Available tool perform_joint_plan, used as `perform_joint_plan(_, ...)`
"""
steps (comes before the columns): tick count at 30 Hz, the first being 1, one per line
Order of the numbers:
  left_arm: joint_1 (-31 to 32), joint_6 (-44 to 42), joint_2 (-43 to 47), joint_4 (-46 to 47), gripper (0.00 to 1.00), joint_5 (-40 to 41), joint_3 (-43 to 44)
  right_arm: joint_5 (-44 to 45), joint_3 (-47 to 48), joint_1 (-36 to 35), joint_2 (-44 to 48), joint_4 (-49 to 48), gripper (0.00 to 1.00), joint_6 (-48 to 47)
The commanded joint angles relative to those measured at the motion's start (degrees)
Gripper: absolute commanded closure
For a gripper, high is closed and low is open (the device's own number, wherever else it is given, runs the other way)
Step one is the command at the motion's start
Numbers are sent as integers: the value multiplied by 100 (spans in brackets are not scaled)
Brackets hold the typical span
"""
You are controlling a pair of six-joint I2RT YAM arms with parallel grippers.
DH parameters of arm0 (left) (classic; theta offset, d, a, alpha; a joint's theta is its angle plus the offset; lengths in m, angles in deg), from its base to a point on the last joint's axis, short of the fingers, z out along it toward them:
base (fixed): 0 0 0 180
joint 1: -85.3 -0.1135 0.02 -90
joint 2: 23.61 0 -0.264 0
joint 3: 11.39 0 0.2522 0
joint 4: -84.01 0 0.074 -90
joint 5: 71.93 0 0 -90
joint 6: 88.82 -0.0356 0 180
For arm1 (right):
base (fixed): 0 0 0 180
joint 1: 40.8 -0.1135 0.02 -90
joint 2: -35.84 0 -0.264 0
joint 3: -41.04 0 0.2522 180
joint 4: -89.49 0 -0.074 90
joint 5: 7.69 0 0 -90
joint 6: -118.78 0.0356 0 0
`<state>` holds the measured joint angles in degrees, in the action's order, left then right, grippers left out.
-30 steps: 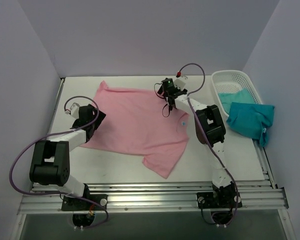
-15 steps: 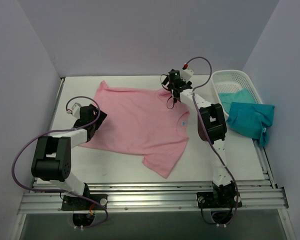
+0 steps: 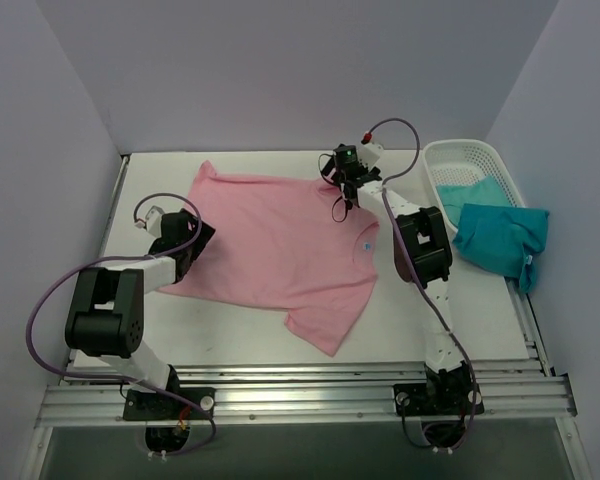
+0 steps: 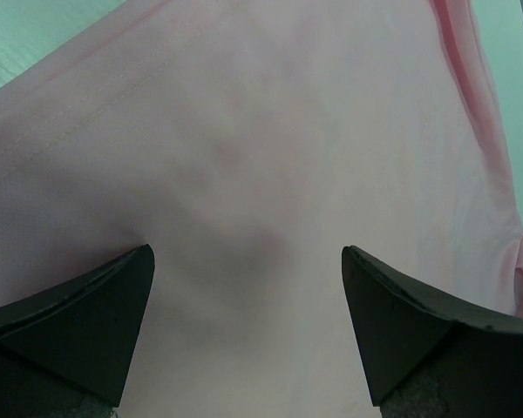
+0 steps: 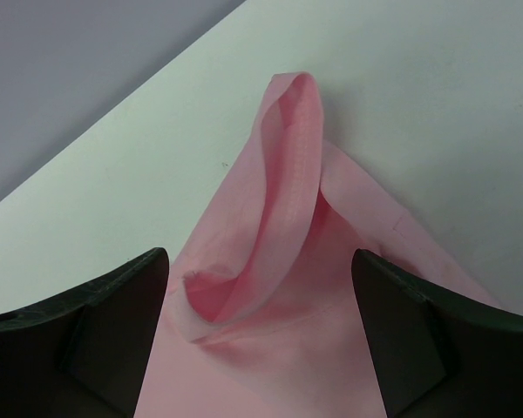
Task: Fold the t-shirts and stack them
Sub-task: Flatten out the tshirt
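Pink t-shirt lies flat; both arms stretch low over its edges, jaws apart.

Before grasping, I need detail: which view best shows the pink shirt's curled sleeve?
Right wrist: the curled sleeve fills it, fold and hem clear. Top view shows it tiny, at the right gripper; left wrist shows only plain pink fabric.

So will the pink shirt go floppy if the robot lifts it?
Probably floppy: the pink shirt lies limp with soft wrinkles, and one edge is curled over itself. It looks thin, so it is likely light and would droop.
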<state>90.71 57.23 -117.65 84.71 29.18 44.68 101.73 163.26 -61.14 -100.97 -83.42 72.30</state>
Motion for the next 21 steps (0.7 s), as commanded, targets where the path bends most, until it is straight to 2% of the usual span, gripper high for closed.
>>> perform_joint_plan(1,-22,-103,-62,356,2,-48,67,-61,26,-40,32,-141,18,103)
perform_joint_plan(4,-22,-95,-106,373,2,-57,76,-114,34,-40,-73,-229,20,121)
perform_joint_plan(7,-22,-95,-158,426,2,-66,76,-175,175,-32,-214,-238,28,95)
perform_joint_plan(15,-22,-94,-299,453,2,-66,146,-263,412,-14,-522,-229,28,156)
perform_joint_plan(18,-22,-103,-325,461,2,-57,155,-281,517,3,-627,-255,32,147)
perform_joint_plan(20,-22,-94,-343,488,2,-57,155,-298,622,12,-688,-281,40,147)
perform_joint_plan(21,-22,-94,-361,496,2,-57,155,-342,667,12,-741,-281,49,147)
